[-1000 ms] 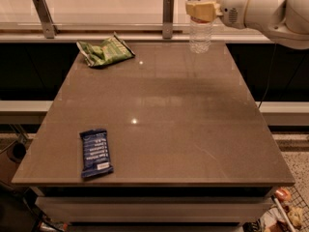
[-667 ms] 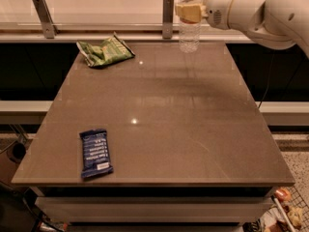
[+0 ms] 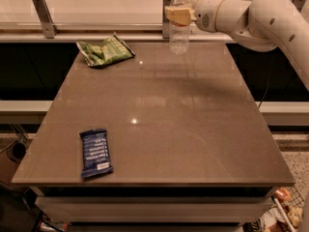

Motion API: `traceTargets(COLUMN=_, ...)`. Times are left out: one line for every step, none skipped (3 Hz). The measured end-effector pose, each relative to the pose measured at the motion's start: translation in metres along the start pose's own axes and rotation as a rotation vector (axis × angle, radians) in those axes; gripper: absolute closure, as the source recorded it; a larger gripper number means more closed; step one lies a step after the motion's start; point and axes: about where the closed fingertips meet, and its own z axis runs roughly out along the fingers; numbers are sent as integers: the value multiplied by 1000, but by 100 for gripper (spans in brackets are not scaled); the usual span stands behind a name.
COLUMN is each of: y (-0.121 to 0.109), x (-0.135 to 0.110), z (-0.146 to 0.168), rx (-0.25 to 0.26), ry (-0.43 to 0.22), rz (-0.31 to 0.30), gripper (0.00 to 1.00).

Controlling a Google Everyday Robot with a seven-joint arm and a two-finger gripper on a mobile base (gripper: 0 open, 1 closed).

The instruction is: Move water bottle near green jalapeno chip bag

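The gripper (image 3: pixel 177 14) sits at the far edge of the surface (image 3: pixel 193 129), a little right of centre, at the end of a white arm (image 3: pixel 256 13) that reaches in from the right. Its jaws are closed around the upper part of the water bottle (image 3: pixel 179 38), just below the shoulder, with tan pads pressed to either side. The bottle stands upright, its white cap showing above the jaws and its clear ribbed body hanging below them. Its base looks level with the far rim of the surface, but it is held above it.

The green chip bag (image 3: pixel 105 51) lies flat near the far left corner, wrinkled and turned slightly askew. It is well apart from the bottle, with bare surface between them.

A dark blue bar wrapper (image 3: pixel 95 152) lies flat at the near left, close to the front edge, its long side running near to far, well away from both the bag and the bottle.

Behind the surface runs a pale ledge (image 3: pixel 96 4) with upright metal posts.
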Motion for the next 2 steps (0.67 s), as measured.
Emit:
traceTargets(y=13, x=15, z=23, rx=-62, ry=21, rz=22, gripper=100)
traceTargets(y=30, x=29, z=50, rx=-128, ry=32, rz=53, gripper=100)
